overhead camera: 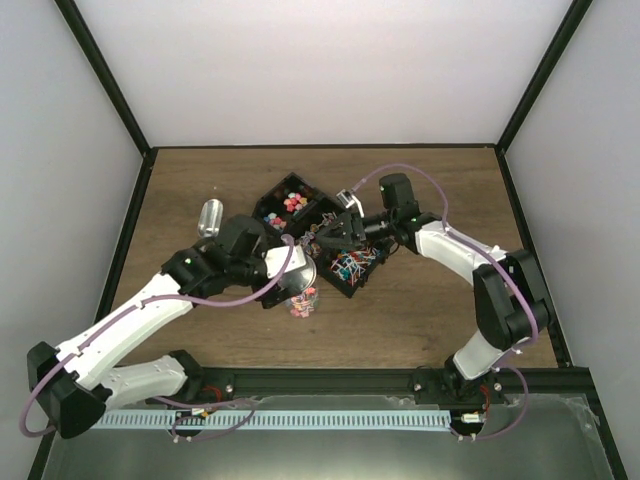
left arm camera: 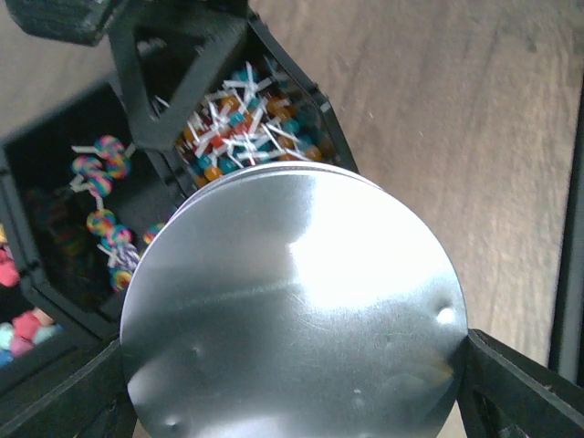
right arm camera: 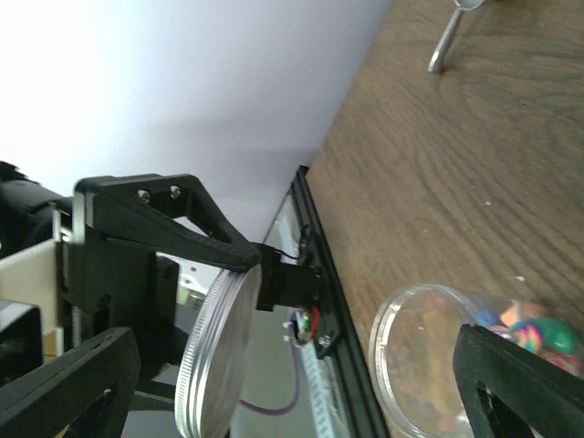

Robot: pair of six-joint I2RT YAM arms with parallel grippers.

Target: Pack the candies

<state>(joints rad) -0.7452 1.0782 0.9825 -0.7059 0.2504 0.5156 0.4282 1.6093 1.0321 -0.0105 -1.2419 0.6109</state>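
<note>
The left gripper (left arm camera: 292,347) holds a round silver lid (left arm camera: 292,310), with one finger on each side of it. The lid fills most of the left wrist view and hides what is under it. The fingers show only at the bottom corners.

Behind the lid is a black tray (left arm camera: 330,128) with walls inside it. The candies (left arm camera: 235,128) lie in it. One part has lots of little stick ones, one has swirly ones, and one has pink ones cut off at the left edge.

The right gripper (right arm camera: 297,345) is spread wide with nothing in it. From above it hangs over the tray. Its camera sees the lid from the side, and a clear jar (right arm camera: 415,365) on the table with no lid on. A few candies are in the jar, but the right finger hides part of them.

A shiny thing (right arm camera: 445,41) lies at the top, cut off. I cannot tell what it is.
</note>
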